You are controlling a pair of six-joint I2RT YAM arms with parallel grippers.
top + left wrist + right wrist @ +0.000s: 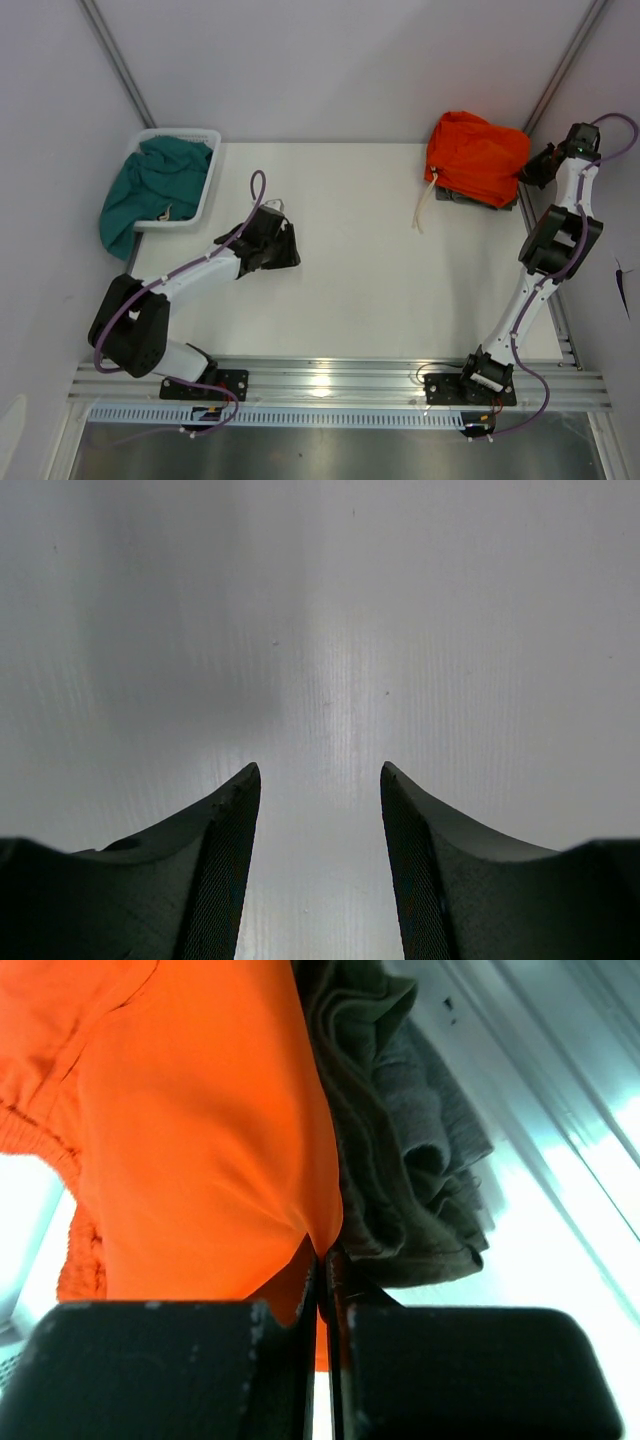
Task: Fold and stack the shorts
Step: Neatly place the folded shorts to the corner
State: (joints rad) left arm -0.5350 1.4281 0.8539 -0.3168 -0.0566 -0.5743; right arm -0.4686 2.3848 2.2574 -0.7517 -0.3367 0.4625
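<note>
The orange shorts (478, 152) lie bunched at the table's back right, on top of an olive-green garment (468, 196), with a white drawstring (424, 208) trailing off to the left. My right gripper (530, 172) is at their right edge. In the right wrist view it (323, 1260) is shut, pinching a fold of the orange shorts (200, 1140), and the olive-green garment (410, 1160) lies just to the right. My left gripper (285, 245) hovers low over the bare table at centre left. Its jaws (320, 775) stand open with nothing between them.
A white basket (208, 190) stands at the back left corner, and a teal garment (150, 185) spills over its left side. The aluminium frame rail (330, 380) runs along the near edge, and enclosure walls close in both sides.
</note>
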